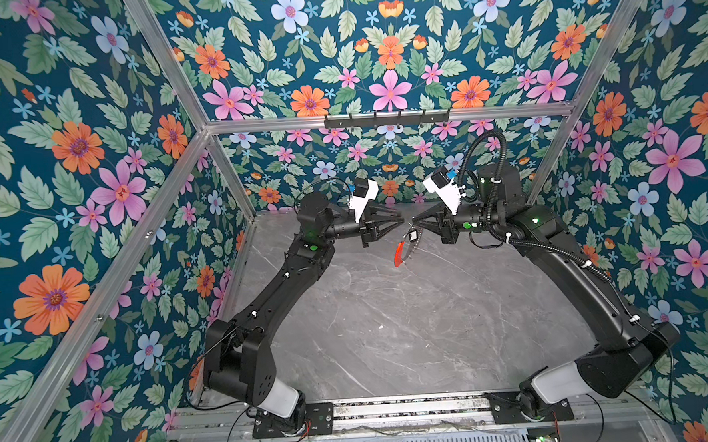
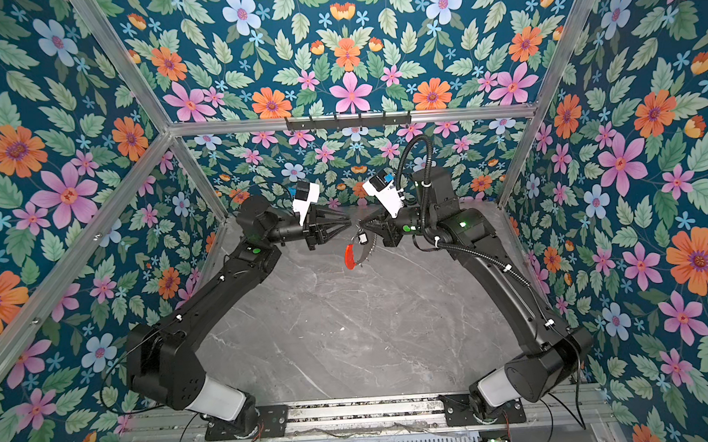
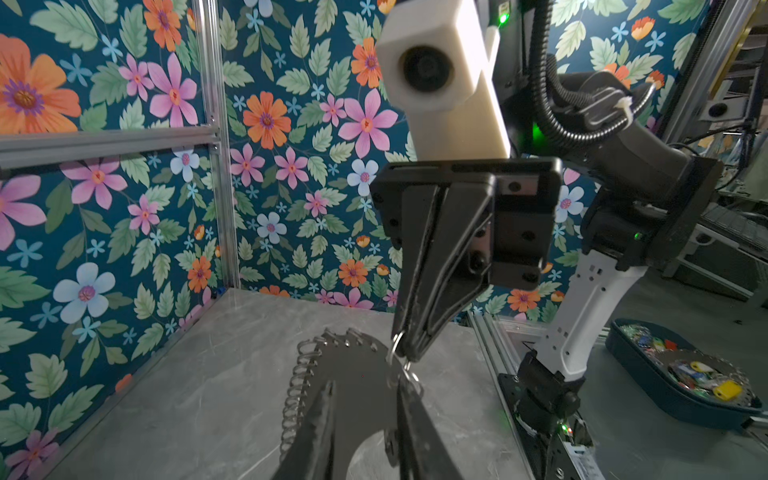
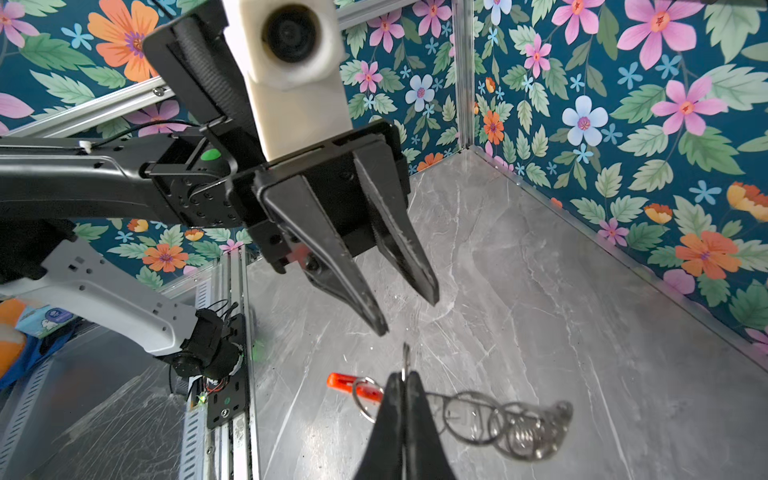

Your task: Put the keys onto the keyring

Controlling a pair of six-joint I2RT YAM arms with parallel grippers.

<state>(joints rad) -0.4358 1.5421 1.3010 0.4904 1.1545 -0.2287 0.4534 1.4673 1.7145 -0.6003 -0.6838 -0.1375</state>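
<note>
Red-tipped keyring dangling above grey table, right gripper clenched on it, left gripper released, empty

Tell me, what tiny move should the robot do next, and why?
Probably ease the left claw straight back. It is open and empty, while the right claw is shut on the keyring, and the little black key seems to hang there with it. Backing off would show whether the key is really on.

No text is readable anywhere; the pale label on the key fob is too small.
</note>
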